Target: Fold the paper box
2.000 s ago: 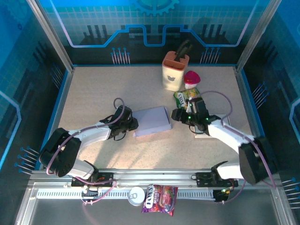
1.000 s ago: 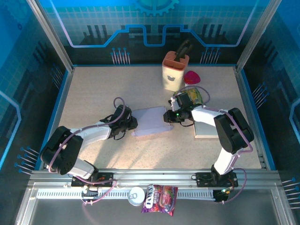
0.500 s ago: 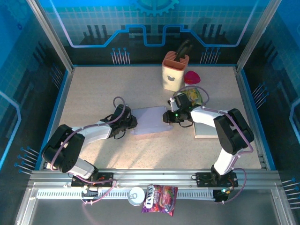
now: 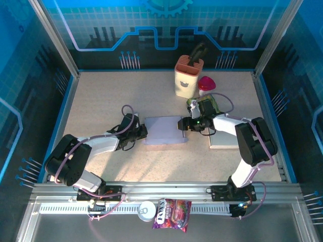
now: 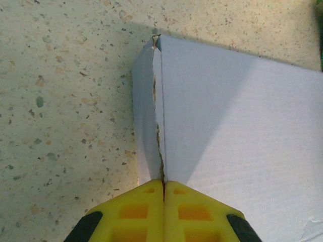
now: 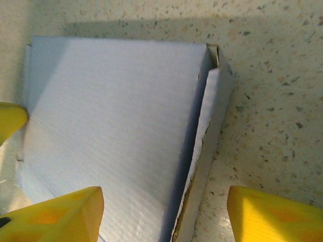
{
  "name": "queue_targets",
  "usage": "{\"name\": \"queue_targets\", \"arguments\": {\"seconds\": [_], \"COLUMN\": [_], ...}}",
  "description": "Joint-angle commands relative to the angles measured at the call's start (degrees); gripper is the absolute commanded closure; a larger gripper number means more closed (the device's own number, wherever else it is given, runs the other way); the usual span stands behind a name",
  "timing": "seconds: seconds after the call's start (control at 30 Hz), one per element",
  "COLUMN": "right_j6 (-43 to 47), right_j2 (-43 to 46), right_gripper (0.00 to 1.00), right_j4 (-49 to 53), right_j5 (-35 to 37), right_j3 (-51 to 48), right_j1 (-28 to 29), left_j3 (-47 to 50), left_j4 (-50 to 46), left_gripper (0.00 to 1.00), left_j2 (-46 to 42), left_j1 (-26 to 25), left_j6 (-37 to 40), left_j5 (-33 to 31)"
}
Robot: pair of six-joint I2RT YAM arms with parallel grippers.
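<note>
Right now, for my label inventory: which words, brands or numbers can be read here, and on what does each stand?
No text can be read for certain.
purple snack packet: white lettering, too blurred to read.
green packet: print too small to read.
round can: nothing legible.
cream holder: a dark mark, no words.
paper box: plain on the faces seen, no print.

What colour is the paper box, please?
The paper box is plain pale lavender-blue; clearest in the right wrist view.

I see bright, cool light from above; the wrist views are sharp, with soft shadow above the paper box (image 6: 116,126).
</note>
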State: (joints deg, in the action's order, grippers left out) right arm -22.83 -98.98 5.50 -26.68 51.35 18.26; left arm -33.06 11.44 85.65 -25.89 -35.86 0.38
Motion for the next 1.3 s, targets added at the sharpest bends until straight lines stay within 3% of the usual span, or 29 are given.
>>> {"name": "queue_targets", "arguments": {"seconds": [0.0, 0.37, 0.63, 0.8, 0.93, 1.07, 1.17, 1.27], "right_j6": [1.5, 0.9, -10.7, -22.7, -28.9, -32.1, -34.1, -37.8], "right_j2": [-2.2, -2.4, -3.8, -3.8, -3.7, -3.7, -3.0, -2.5], "right_gripper": [0.33, 0.30, 0.28, 0.39, 0.53, 0.61, 0.64, 0.64], "right_j4": [-0.9, -4.0, -19.8, -36.2, -41.8, -43.5, -44.4, -46.6], "right_j5": [-7.1, -12.0, -20.8, -23.8, -24.0, -23.9, -23.6, -24.0], "right_j3": [0.2, -0.6, -5.2, -9.0, -10.4, -10.9, -11.7, -12.7], "right_j1": [-1.2, -1.6, -0.8, -0.3, 0.0, -0.1, -0.6, -1.6], "left_j3": [3.9, 11.0, 10.6, 9.8, 9.0, 8.1, 7.4, 7.3], "left_j4": [0.0, 12.5, 13.0, 12.3, 11.3, 7.7, 2.0, -2.2], "left_gripper": [1.00, 1.00, 1.00, 1.00, 0.99, 0.84, 0.80, 0.73], "left_j2": [1.2, 3.1, 4.6, 4.8, 3.0, -2.2, -9.9, -19.9], "left_j1": [1.7, 7.7, 8.0, 8.0, 8.1, 7.9, 6.3, 1.2], "left_j6": [-0.1, -5.8, -5.6, -5.1, -4.3, -2.2, 1.3, 8.6], "left_j5": [4.5, 12.0, 13.2, 13.6, 14.4, 13.1, 8.3, 1.4]}}
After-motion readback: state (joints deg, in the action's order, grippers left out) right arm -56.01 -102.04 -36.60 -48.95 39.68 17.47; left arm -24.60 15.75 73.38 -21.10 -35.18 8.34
